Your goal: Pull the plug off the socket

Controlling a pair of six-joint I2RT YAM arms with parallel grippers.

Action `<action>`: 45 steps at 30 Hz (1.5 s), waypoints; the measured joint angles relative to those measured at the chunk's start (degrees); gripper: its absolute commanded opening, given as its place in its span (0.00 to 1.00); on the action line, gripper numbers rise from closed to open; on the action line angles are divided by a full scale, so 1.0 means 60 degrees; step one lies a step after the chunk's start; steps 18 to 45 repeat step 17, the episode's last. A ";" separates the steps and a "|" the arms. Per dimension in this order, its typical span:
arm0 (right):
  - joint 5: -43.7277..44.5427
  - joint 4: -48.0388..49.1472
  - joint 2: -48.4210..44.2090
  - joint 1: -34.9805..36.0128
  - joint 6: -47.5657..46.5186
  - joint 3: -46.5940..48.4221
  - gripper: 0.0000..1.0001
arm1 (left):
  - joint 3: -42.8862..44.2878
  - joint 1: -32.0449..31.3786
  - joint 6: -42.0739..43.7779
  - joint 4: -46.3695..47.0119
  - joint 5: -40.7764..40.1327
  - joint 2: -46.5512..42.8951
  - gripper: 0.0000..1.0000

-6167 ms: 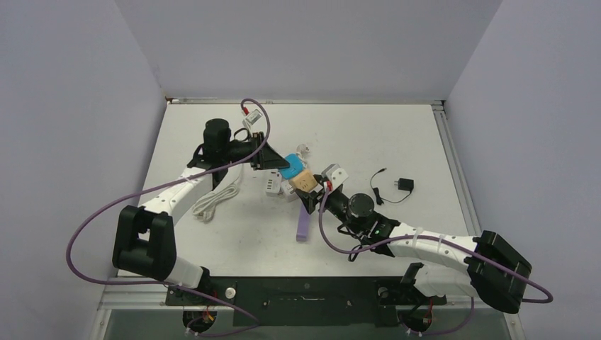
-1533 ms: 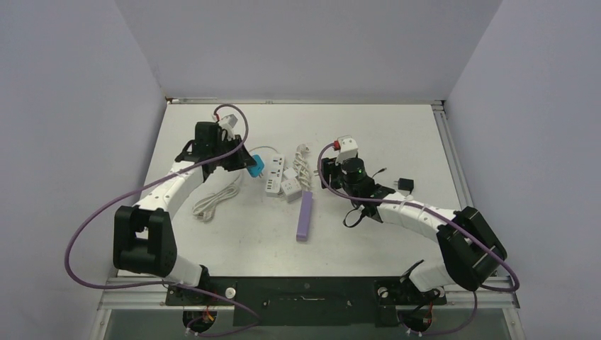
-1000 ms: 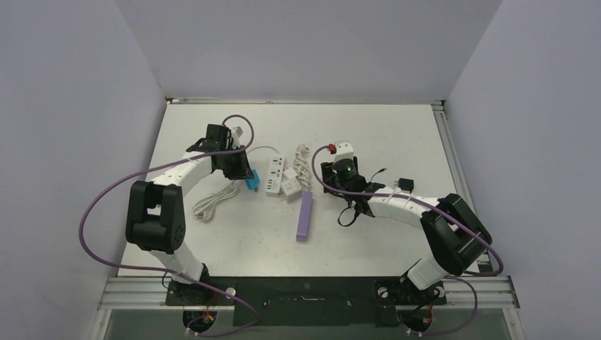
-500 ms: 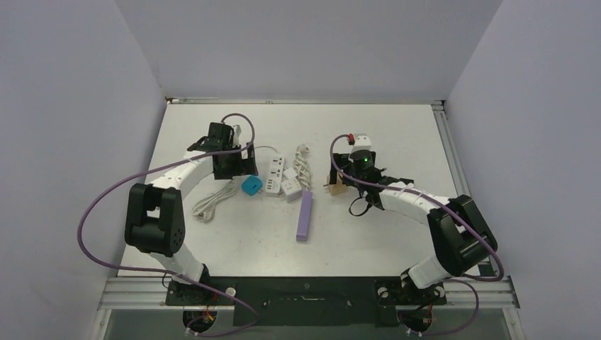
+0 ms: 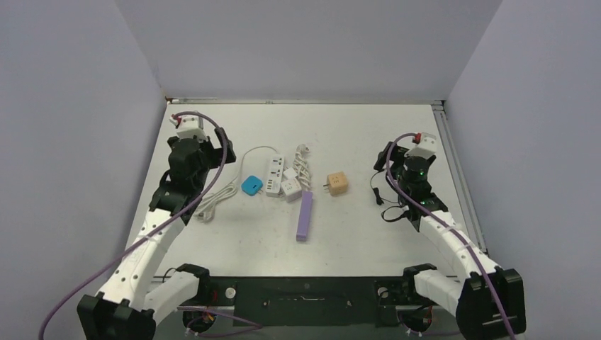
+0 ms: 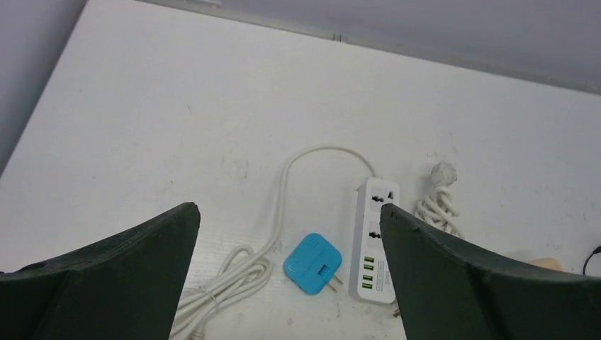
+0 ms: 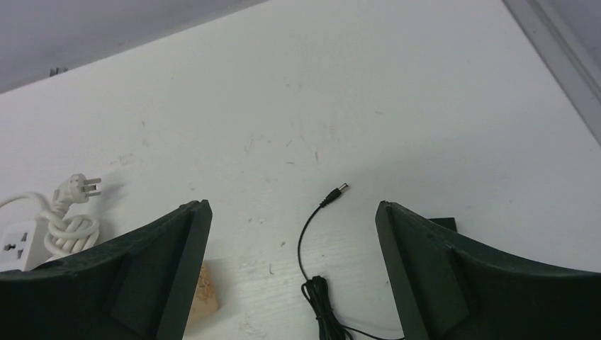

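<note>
White surface (image 5: 368,134) boxed in by pale lilac walls, with both arms out near its left and right edges, well apart from the cluster of things in the middle. The power strip (image 6: 372,241) lies roughly centre, its cord looping off to the left. The blue plug (image 6: 312,264) rests loose on the surface just left of the strip, prongs pointing toward it but clear of any socket. A tan plug (image 5: 337,183) sits on its own to the right of the strip, also free. From the left wrist view the two sockets at the strip's far end look empty.

The left pincer (image 6: 289,212) is spread wide with nothing between its fingers; the right pincer (image 7: 294,207) is likewise wide apart and empty, above a thin black cable (image 7: 312,234).

To my eye the pulling is already done: both coloured plugs are out and set down. One doubt remains, a small white adapter (image 5: 290,188) touching the strip's near right side; I cannot tell whether it is plugged in or only lying against it. If it counts, that is what is left.
</note>
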 measured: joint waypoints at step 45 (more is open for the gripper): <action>0.1348 0.1242 -0.2430 0.0004 -0.0852 -0.1326 0.90 | -0.1049 -0.1829 0.1399 0.1129 -0.2911 -0.1781 0.96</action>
